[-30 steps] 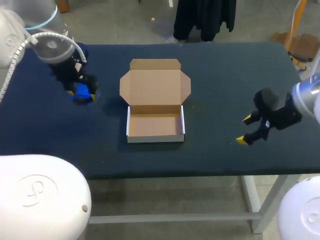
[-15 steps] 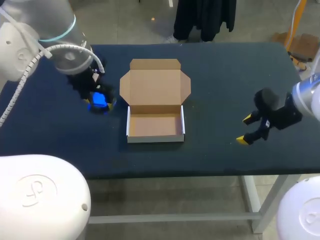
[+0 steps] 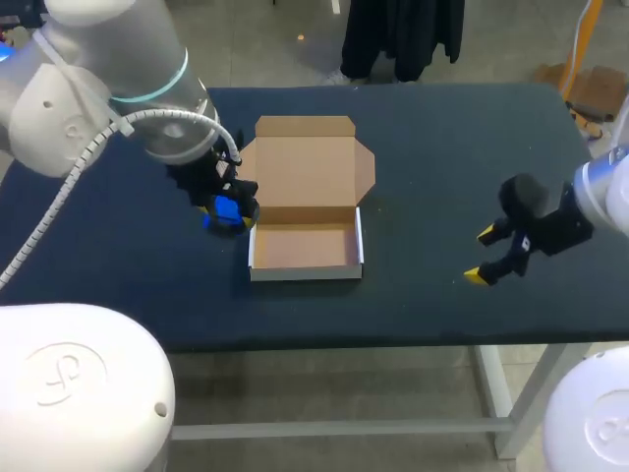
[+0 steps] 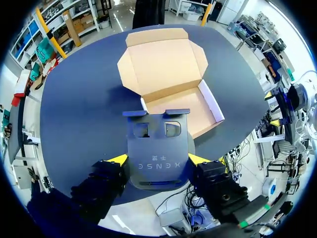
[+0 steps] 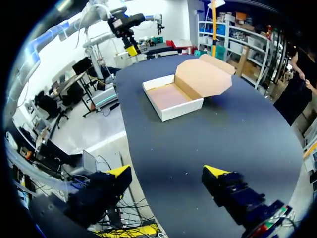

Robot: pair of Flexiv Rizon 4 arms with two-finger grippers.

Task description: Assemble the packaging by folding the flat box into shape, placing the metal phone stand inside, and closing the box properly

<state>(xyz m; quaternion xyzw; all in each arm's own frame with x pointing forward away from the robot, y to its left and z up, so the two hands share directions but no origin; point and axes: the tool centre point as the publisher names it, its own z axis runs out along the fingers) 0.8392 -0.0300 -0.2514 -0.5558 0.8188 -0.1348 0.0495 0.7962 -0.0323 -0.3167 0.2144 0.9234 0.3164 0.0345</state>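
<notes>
left jaws hold phone stand (image 4: 157, 148) | box (image 4: 166, 74) just ahead | right jaws wide

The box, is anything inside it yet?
Empty. The box shows a bare floor, lid open; the phone stand sits in the left gripper.

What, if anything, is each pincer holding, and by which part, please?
The left pincer grips the stand by its plate's two side edges; the right pincer is open and empty.
</notes>
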